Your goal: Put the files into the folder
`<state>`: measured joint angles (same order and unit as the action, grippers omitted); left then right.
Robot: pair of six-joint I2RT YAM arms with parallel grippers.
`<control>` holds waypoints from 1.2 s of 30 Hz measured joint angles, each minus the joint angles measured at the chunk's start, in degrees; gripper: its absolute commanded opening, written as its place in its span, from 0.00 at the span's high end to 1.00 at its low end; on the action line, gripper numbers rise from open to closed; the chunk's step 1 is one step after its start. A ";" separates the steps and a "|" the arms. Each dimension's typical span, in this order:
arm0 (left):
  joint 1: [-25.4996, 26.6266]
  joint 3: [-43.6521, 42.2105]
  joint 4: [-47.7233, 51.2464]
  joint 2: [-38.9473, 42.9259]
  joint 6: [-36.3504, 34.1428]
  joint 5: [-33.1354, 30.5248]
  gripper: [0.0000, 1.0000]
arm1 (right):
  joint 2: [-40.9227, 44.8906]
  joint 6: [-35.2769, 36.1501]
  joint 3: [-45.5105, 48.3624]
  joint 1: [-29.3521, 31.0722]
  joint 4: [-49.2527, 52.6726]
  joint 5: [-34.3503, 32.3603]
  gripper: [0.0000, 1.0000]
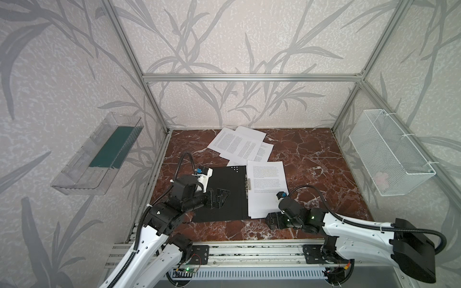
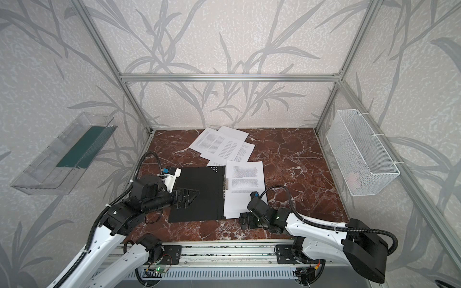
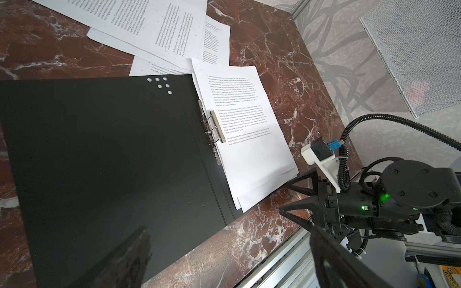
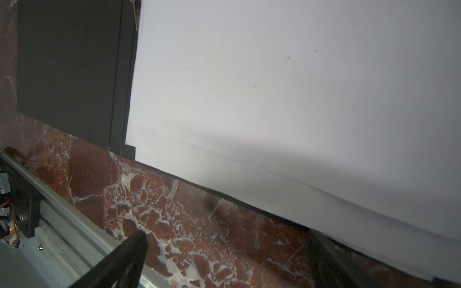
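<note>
The folder (image 1: 232,192) (image 2: 202,189) lies open on the marble table, black inside up, with its metal clip (image 3: 212,127) on the spine. A stack of files (image 1: 267,189) (image 2: 245,187) (image 3: 249,129) (image 4: 274,87) rests on its right half. More files (image 1: 239,144) (image 2: 222,145) (image 3: 154,27) lie scattered behind it. My left gripper (image 1: 219,197) (image 2: 185,197) (image 3: 228,232) hovers open over the folder's left half, holding nothing. My right gripper (image 1: 273,220) (image 2: 245,220) (image 4: 227,237) stands open and empty by the stack's front edge.
A white wire basket (image 1: 389,152) hangs on the right wall and a clear plastic tray (image 1: 97,154) on the left wall. An aluminium rail (image 1: 249,251) runs along the table's front edge. Bare marble (image 1: 324,159) lies right of the folder.
</note>
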<state>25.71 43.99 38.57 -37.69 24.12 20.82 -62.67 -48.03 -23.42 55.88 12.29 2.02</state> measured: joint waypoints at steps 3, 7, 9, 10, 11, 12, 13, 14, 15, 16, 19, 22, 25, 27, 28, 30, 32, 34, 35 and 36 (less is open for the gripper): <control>0.00 0.00 0.00 0.00 0.00 0.00 0.01 | -0.76 0.33 -0.31 -0.50 -0.57 0.68 0.01; 0.00 0.00 0.00 0.00 0.00 0.00 0.01 | -1.05 0.96 -0.55 -1.05 -0.59 1.38 0.01; 0.00 0.00 0.00 0.00 0.00 0.00 0.01 | -0.94 1.11 -0.55 -1.40 -0.57 1.99 0.01; 0.00 0.00 0.00 0.00 0.00 0.00 0.01 | -0.83 1.14 -0.55 -1.49 -0.50 2.29 0.01; 0.00 0.00 0.00 0.00 0.00 0.00 0.01 | -0.61 1.14 -0.55 -1.53 -0.28 2.62 0.01; 0.00 0.00 0.00 0.00 0.00 0.00 0.01 | -0.20 1.14 -0.52 -1.55 0.13 3.02 0.01; 0.00 0.00 0.00 0.00 0.00 0.00 0.01 | 0.35 1.14 -0.52 -1.64 0.63 3.21 0.01; 0.00 0.00 0.00 0.00 0.02 0.02 0.01 | 1.33 1.14 -0.50 -1.64 1.44 3.48 0.01; 0.00 0.00 -0.02 0.00 0.04 0.04 0.01 | 2.60 1.14 -0.46 -1.68 2.25 3.65 0.01; 0.00 -0.02 -0.04 0.00 0.07 0.09 0.01 | 3.87 1.14 -0.42 -1.70 2.97 3.74 0.01; 0.00 -0.24 -0.76 -0.66 0.92 0.63 0.01 | 9.73 1.29 -0.17 -2.86 4.94 4.90 0.01; 0.13 -1.03 -2.84 -1.95 3.45 1.99 0.01 | 14.53 2.78 -0.28 -6.67 6.91 6.64 0.01; 2.10 -5.22 -9.90 -4.46 7.98 2.36 0.01 | 15.52 5.64 -1.70 -13.35 9.40 7.67 0.01; 5.53 -7.74 -13.77 -8.39 10.60 1.79 0.01 | 14.05 7.45 -2.78 -20.59 9.18 9.77 0.01; 7.30 -7.96 -14.82 -10.82 10.99 1.33 0.01 | 12.98 7.89 -3.15 -23.82 8.70 10.43 0.01; 11.15 -7.78 -18.05 -18.08 11.85 0.02 0.01 | 10.36 8.87 -3.50 -30.01 7.10 11.06 0.01; 13.31 -7.39 -20.50 -23.61 11.98 -0.79 0.01 | 7.82 9.35 -3.61 -33.22 5.84 11.37 0.01; 14.23 -6.19 -22.51 -29.38 11.93 -1.05 0.01 | 4.81 10.27 -4.00 -35.36 4.35 11.80 0.01; 14.38 -5.22 -23.30 -32.44 11.89 -1.09 0.01 | 3.02 10.69 -4.20 -36.41 3.30 12.22 0.01; 14.51 -4.24 -24.11 -35.10 11.85 -1.14 0.01 | 1.22 11.10 -4.31 -37.31 2.16 12.85 0.01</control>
<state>40.23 39.75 14.46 -72.79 35.97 19.68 -61.45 -36.93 -27.73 18.57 14.46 14.87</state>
